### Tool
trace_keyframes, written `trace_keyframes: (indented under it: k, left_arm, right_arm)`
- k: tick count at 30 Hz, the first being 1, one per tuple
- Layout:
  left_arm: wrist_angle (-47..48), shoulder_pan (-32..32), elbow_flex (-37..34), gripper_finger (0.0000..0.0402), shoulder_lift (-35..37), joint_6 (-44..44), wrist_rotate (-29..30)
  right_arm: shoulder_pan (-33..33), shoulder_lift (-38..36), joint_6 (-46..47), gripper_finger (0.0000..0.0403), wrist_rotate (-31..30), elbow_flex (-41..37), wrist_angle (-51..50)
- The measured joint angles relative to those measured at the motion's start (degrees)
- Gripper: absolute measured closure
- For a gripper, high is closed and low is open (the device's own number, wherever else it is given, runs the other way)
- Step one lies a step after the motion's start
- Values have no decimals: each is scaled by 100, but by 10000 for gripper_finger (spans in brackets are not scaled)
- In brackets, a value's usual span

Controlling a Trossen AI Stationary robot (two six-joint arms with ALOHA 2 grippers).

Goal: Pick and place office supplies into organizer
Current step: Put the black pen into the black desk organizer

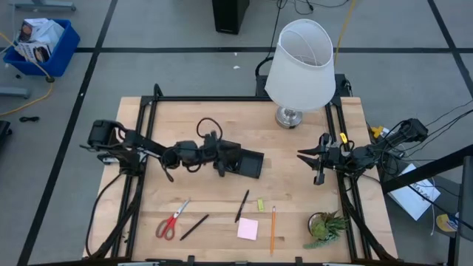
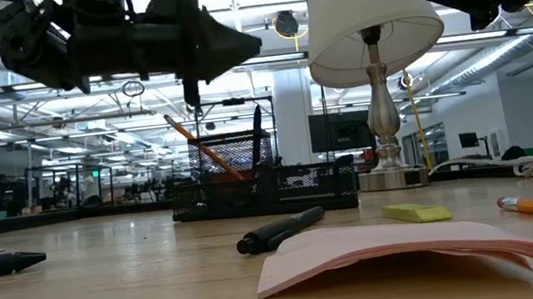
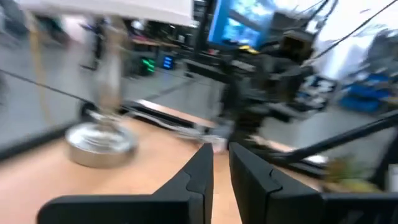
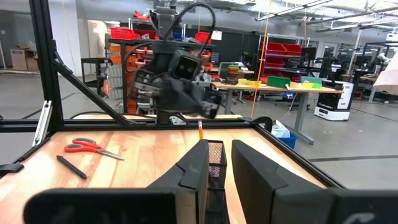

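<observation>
The fingers (image 3: pixel 202 171) of the left gripper (image 1: pixel 219 164) are seen close together with a narrow gap, nothing held, above the organizer (image 1: pixel 244 163). An orange pencil (image 2: pixel 202 149) and a dark pen (image 2: pixel 257 130) are stood in its taller mesh section; the low compartments appear empty, though poorly seen. Scissors (image 1: pixel 172 219), pens (image 1: pixel 242 205), sticky-note pad (image 1: pixel 247 229) lie on the surface (image 1: pixel 295 185). The right gripper (image 1: pixel 316 157) fingers are nearly together, empty.

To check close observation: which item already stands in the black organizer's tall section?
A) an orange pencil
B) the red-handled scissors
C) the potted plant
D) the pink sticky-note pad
A: an orange pencil leans in the organizer; the scissors, pad and plant sit on the table.
</observation>
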State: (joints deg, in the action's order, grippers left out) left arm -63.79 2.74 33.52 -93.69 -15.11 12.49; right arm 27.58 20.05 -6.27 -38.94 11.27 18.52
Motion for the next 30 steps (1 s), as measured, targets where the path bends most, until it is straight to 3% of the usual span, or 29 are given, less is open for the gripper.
trace_keyframes:
  k: [3, 8, 13, 23, 27, 30]
  left_arm:
    - [302, 381, 47, 323, 2, -230, 42]
    - [1749, 1063, 347, 265, 2, -886, 902]
    - [3741, 1683, 723, 223, 222, -1999, 793]
    - [8045, 3175, 1837, 239, 353, -4226, 1094]
    - [8809, 3704, 2113, 254, 320, -4812, 1179]
    - [8834, 3920, 2153, 255, 321, -5072, 1137]
  right_arm:
    - [1, 0, -1, 336, 0, 0, 0]
    - [-1, 2, 1, 336, 0, 0, 0]
    - [-1, 1, -1, 337, 0, 0, 0]
    - [1, 1, 0, 337, 0, 0, -4]
    - [1, 2, 1, 336, 0, 0, -7]
    - [1, 7, 1, 337, 0, 0, -9]
